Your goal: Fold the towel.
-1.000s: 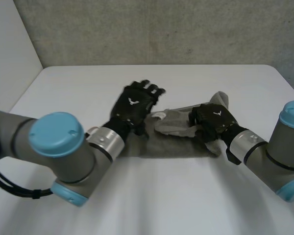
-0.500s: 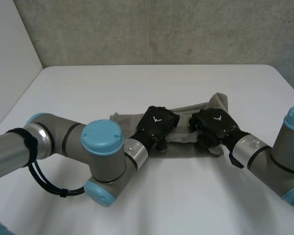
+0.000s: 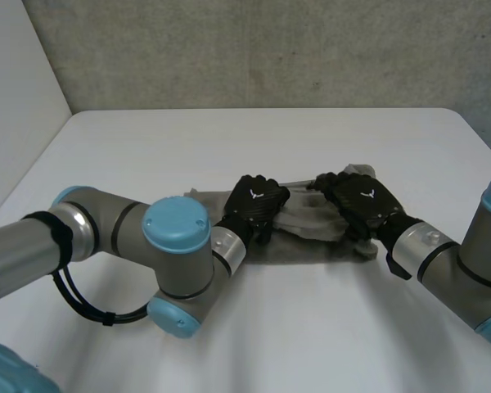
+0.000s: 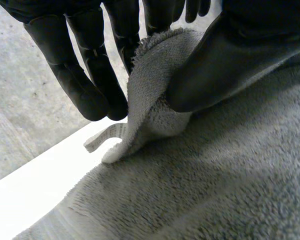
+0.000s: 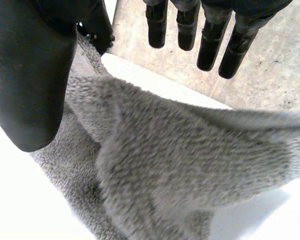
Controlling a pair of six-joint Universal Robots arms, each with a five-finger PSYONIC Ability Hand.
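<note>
Since half a second ago the right hand (image 3: 362,199) (image 5: 30,75) has uncurled and reached farther over the towel (image 3: 311,243) (image 4: 215,190) (image 5: 190,165). The raised towel end beyond its fingertips has sunk lower. The left hand (image 3: 258,203) (image 4: 215,65) has shifted only slightly.

White table (image 3: 131,155) carries the grey towel, bunched under and between both hands.

Head view: both hands lie knuckles-up on the towel's middle, fingertips close together. Grip is not readable from here.

Left wrist view: a raised fold of towel stands between the left hand's thumb and fingers. The thumb presses it against them, so the fold is pinched.

Right wrist view: fingers are straight and hang clear above the towel. The thumb is alongside the towel's edge and nothing is held, so the hand is released.

A small white label (image 4: 106,139) sticks out from the towel's edge beneath the left fingertips.
</note>
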